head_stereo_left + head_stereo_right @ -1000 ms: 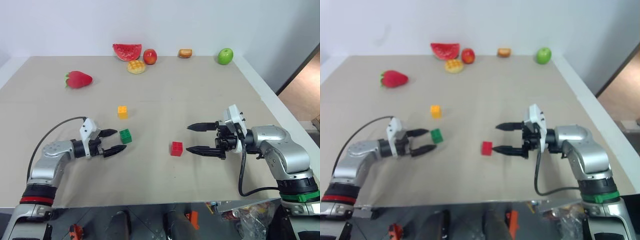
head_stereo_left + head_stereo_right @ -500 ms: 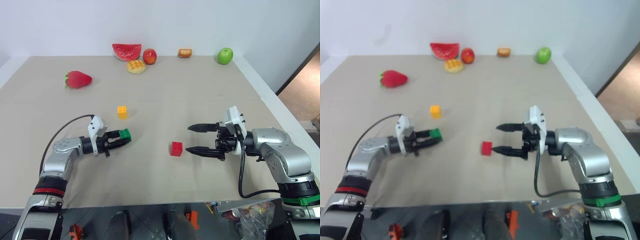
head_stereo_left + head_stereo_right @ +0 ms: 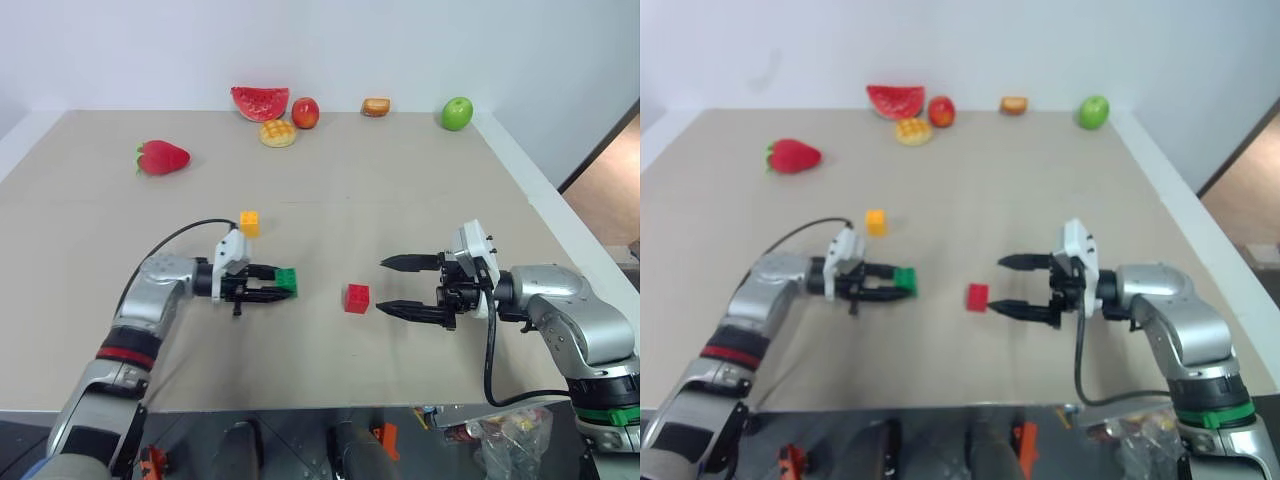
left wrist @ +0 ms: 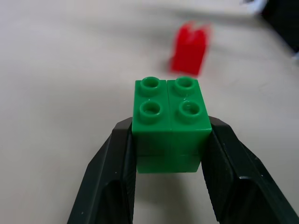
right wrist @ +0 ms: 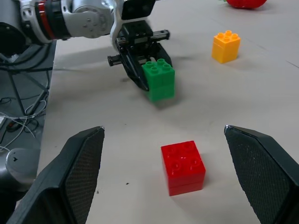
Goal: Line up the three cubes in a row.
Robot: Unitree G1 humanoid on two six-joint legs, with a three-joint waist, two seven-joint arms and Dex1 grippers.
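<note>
My left gripper is shut on the green cube, its black fingers clamping the cube's two sides just above the table. The studded top of the green cube faces up. The red cube rests on the table between both grippers, to the right of the green one. The yellow cube sits farther back, behind my left hand. My right gripper stands open just right of the red cube, pointing at it with nothing between its fingers. The right wrist view shows the red cube, green cube and yellow cube.
Toy fruits lie at the table's far side: a strawberry at the left, a watermelon slice, a waffle-like piece, a red apple, a small bun and a green apple. The table edge runs along the right.
My left gripper closed on the green cube and carried it to the right, toward the red cube. My right gripper stayed open and in place.
</note>
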